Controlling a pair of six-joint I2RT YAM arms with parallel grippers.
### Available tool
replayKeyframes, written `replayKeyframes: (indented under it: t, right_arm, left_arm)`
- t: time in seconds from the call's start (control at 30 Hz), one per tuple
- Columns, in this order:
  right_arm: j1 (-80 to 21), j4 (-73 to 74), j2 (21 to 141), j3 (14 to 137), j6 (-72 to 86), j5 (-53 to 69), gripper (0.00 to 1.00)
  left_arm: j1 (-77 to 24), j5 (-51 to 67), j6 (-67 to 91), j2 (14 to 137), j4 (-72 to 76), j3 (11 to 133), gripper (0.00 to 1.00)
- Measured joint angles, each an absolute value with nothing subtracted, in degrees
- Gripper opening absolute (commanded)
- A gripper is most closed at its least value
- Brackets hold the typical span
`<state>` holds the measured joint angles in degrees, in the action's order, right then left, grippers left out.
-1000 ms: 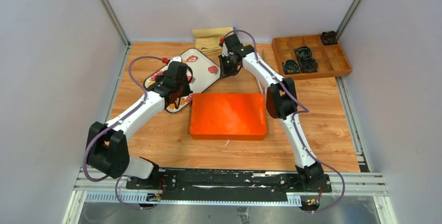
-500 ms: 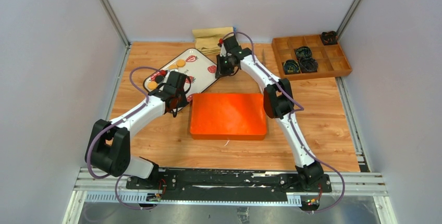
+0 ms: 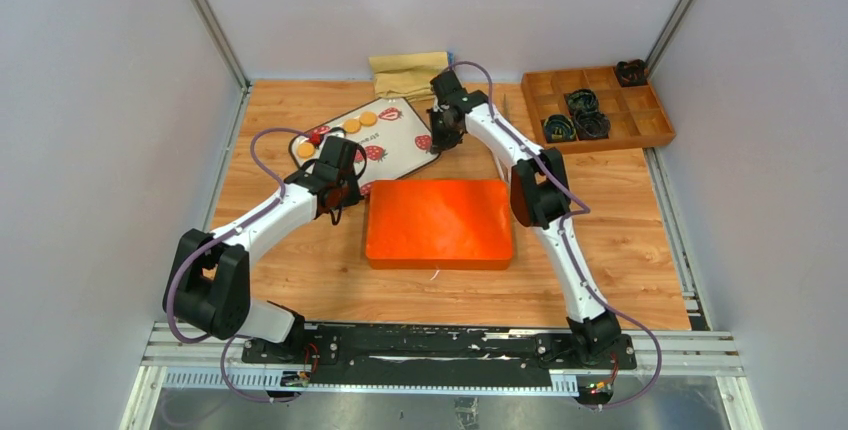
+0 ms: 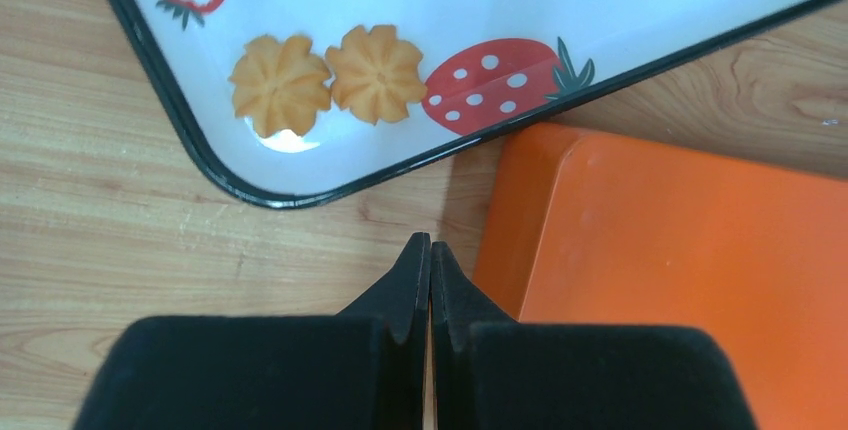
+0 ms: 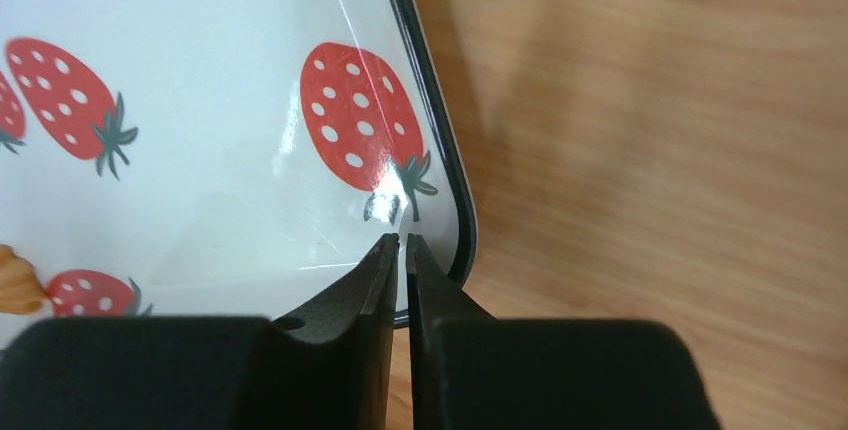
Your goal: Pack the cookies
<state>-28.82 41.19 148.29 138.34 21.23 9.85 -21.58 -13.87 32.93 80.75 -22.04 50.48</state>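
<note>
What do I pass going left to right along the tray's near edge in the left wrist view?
Cookie → second cookie → strawberry print → orange box.

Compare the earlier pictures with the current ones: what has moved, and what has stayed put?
The strawberry tray slid to the right, along with the right gripper, whose shut fingers sit at its corner rim; whether they pinch it is unclear. The left gripper, shut, drew back off the tray toward the near edge, uncovering the cookies. The orange box and wooden organizer stayed put.
</note>
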Motion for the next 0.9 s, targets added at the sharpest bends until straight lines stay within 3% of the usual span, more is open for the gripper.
replayKeyframes:
  t: [0.47, 0.77, 0.83, 0.9]
  right_arm:
    - [-24.0, 46.5, 133.5, 114.4, 19.5, -1.1, 0.11]
    - [-22.5, 46.2, 130.9, 110.2, 19.2, -1.9, 0.09]
    - [-22.5, 45.4, 130.2, 109.2, 18.8, -1.5, 0.12]
    - [-22.5, 44.7, 129.1, 108.0, 18.4, -1.6, 0.22]
  left_arm:
    - [-21.6, -12.8, 31.9, 80.7, -21.1, 50.5, 0.00]
    - [-21.6, -12.2, 31.9, 80.7, -20.7, 50.5, 0.00]
    - [-21.6, -12.0, 31.8, 80.7, -20.6, 50.5, 0.00]
    - [-21.6, -11.6, 31.6, 80.6, -20.3, 50.5, 0.00]
